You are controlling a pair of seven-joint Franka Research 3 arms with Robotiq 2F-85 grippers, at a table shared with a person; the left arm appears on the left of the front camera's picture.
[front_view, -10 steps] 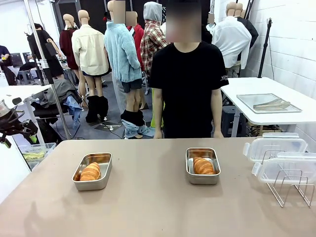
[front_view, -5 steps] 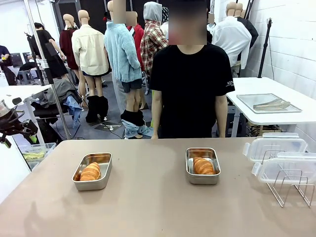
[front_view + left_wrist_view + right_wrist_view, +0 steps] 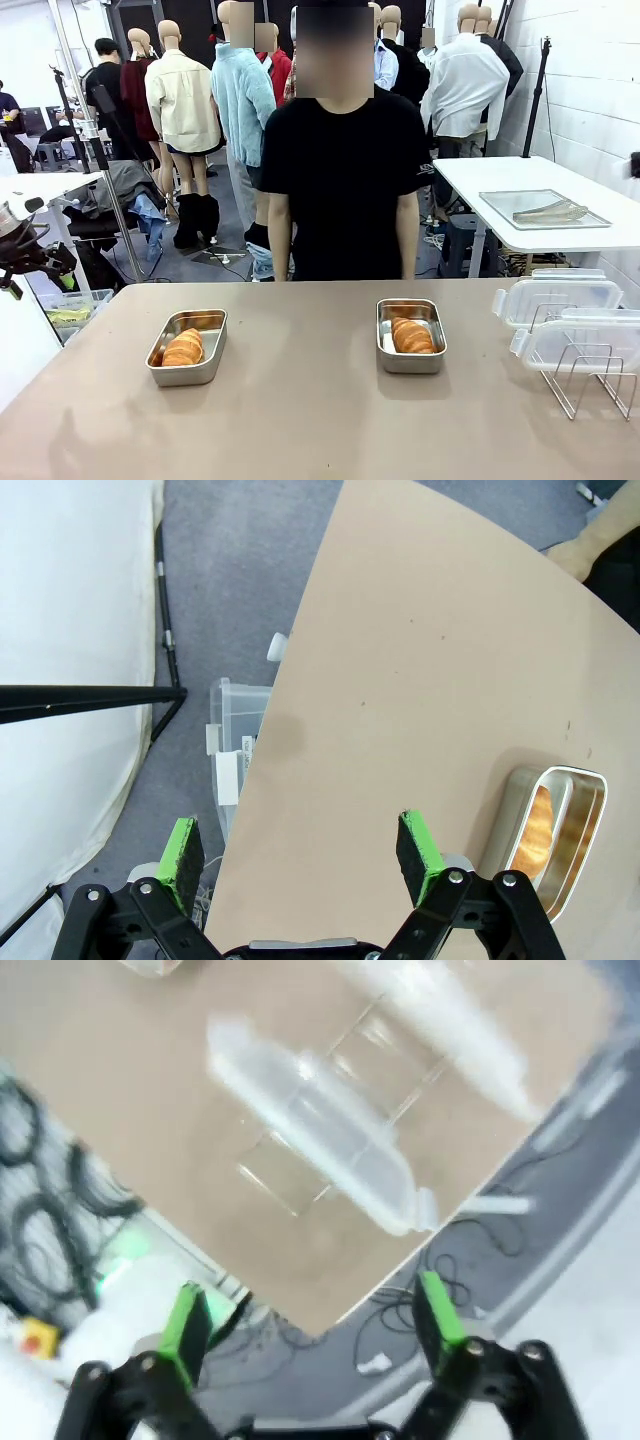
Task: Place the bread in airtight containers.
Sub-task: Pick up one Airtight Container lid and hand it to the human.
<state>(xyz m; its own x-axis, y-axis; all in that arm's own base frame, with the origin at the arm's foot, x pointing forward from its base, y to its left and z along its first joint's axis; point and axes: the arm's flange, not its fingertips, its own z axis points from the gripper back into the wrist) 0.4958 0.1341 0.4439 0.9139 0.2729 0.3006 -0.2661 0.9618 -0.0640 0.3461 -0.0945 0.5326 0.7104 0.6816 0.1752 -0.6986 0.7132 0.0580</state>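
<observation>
I see a tan tabletop (image 3: pixel 300 430) in a busy room, with a person (image 3: pixel 340 190) in a black shirt standing at its far edge and a white side table (image 3: pixel 520 235) behind to the right. The left pan (image 3: pixel 185 377) and the right pan (image 3: pixel 411 364) sit open and well apart, each with one bread (image 3: pixel 184 348) inside. Two clear lids (image 3: pixel 556 298) lie at the right edge, resting in a wire rack (image 3: pixel 585 378).

Since a second ago the person has stepped towards my left. The pans, bread, lids and rack have not moved.

My left wrist camera shows the left hand (image 3: pixel 300 848) spread wide and empty over the tabletop's near left edge. It also shows grey floor, a clear bin (image 3: pixel 235 740) below, and the left pan at lower right. My right wrist camera is blurred. The right hand (image 3: pixel 312 1322) is spread and empty too, above the tabletop's corner, with a lid and the rack beyond and cables (image 3: pixel 40 1210) on the floor.
</observation>
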